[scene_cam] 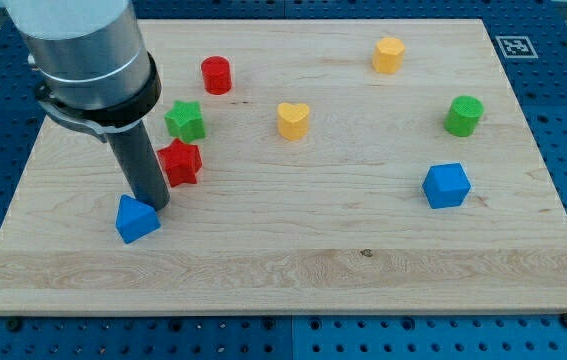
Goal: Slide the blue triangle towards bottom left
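The blue triangle (136, 219) lies on the wooden board (293, 270) at the view's lower left. My tip (156, 205) is at the end of the dark rod, touching the triangle's upper right side. The rod rises to the grey arm at the view's top left. A red star-shaped block (180, 162) sits just right of the rod, close to it.
A green star-shaped block (186, 120) and a red cylinder (216, 75) lie above the red star. A yellow heart (293, 120) is mid-board. A yellow hexagonal block (388, 55), a green cylinder (464, 116) and a blue cube-like block (447, 185) are on the right.
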